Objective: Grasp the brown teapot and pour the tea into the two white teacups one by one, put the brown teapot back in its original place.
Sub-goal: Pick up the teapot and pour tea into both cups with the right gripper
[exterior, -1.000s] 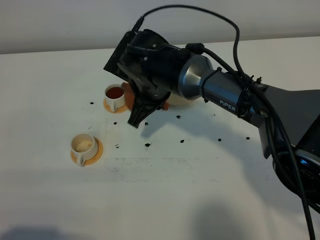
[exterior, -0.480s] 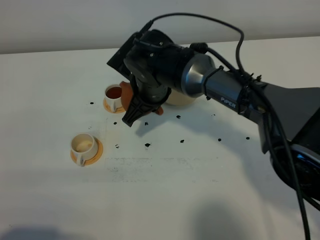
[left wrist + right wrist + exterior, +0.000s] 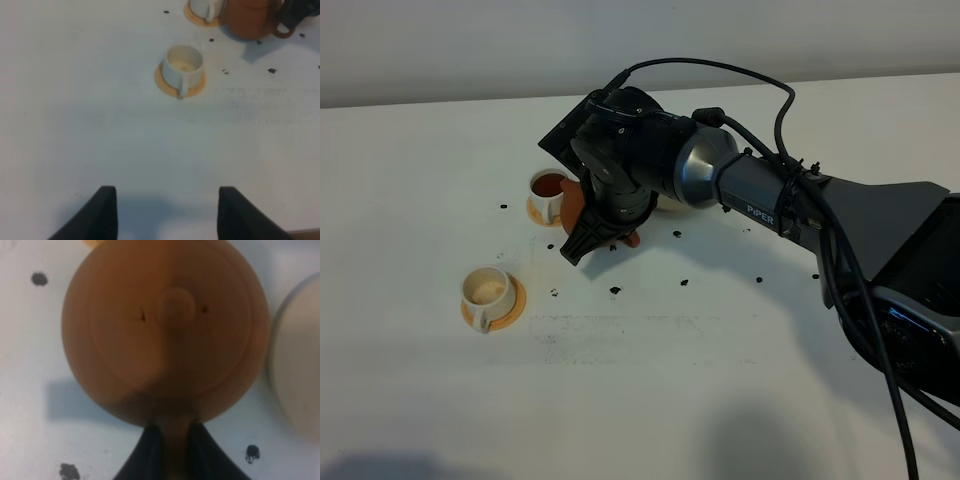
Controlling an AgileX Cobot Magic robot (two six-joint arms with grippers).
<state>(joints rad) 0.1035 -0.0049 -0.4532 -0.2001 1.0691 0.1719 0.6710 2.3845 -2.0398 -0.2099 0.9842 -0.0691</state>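
White tabletop (image 3: 650,380): right claw (image 3: 172,445) pinches brown teapot (image 3: 165,325) by its handle, body just ahead.

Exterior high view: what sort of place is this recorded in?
Likely a robot lab test bench, not a kitchen: plain white table with black dots, blank wall behind, a brown teapot, a filled teacup and an empty teacup staged.

teapot (image 3: 574,197) mostly hidden behind right arm (image 3: 760,198); coaster (image 3: 300,371) cut off.
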